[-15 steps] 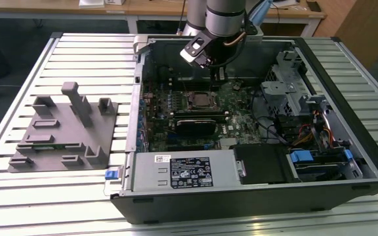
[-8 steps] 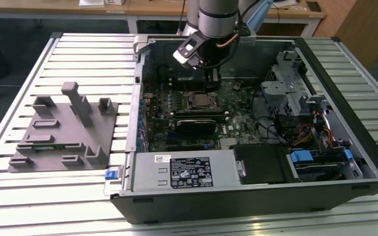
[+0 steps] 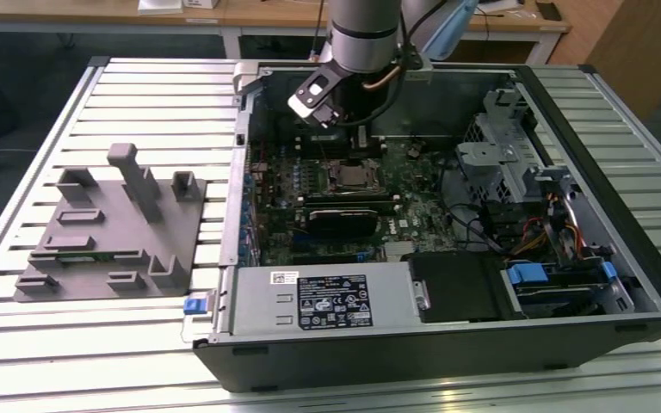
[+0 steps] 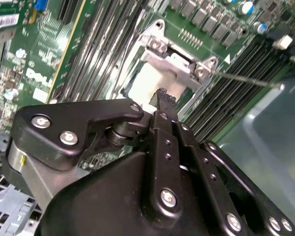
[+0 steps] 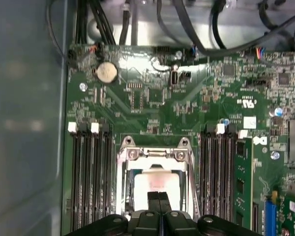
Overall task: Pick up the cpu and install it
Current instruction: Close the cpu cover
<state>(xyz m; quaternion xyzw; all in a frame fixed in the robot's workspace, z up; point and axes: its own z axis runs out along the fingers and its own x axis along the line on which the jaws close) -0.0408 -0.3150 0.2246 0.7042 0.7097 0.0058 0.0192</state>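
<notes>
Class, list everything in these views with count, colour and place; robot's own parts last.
cpu: one, pale silver-white, inside the socket frame.
socket frame: one, silver metal, on the motherboard.
motherboard: one, green, in the computer case.
coin cell battery: one, silver, on the motherboard.
memory slots: two banks, black, flanking the socket frame.
computer case: one, black, open, on the table.
power supply box: one, metal, white-labelled, inside the case.
fixture: one, grey, on the table at the exterior view's left.
table: one, pale slatted metal, beneath everything.
arm: one, grey, above the case.
hand: one, black, shut, tips at the cpu.
</notes>
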